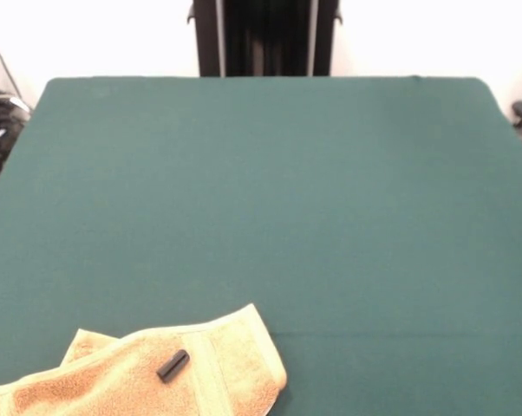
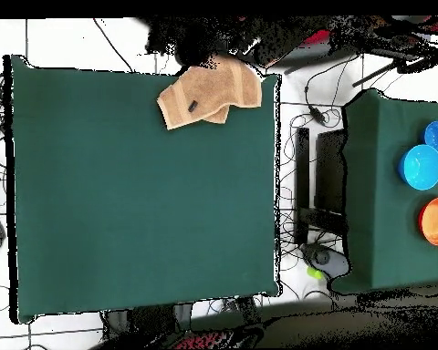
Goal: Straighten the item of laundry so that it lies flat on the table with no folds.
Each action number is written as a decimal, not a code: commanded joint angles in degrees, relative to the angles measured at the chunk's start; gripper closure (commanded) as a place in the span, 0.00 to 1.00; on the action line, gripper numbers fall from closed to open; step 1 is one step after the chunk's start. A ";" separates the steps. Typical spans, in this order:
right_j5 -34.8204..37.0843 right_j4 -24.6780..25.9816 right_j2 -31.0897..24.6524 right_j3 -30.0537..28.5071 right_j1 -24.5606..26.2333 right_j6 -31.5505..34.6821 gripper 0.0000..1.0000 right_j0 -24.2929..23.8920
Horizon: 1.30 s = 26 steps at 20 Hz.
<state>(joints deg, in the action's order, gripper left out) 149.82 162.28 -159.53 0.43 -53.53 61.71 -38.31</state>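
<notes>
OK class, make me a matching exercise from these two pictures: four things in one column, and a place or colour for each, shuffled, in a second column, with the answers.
Things:
1. towel
2. small black cylinder
3. table
4. bowls

Places or colours:
A. dark green surface
B. lying on top of the golden-orange cloth
C. on a second green surface beside the main one, overhead view
D. crumpled at the table's edge, partly folded over

Pairs: 1-D, 2-B, 3-A, 4-C
</notes>
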 commanded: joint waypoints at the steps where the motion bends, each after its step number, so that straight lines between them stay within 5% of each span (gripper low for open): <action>1: 4.27 -3.30 -3.85 0.30 -5.33 1.40 1.00 1.69; 26: 2.45 -4.42 -4.16 0.75 -5.39 5.15 1.00 1.71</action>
<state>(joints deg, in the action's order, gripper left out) 149.83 161.58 -159.76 0.42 -53.33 61.71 -38.34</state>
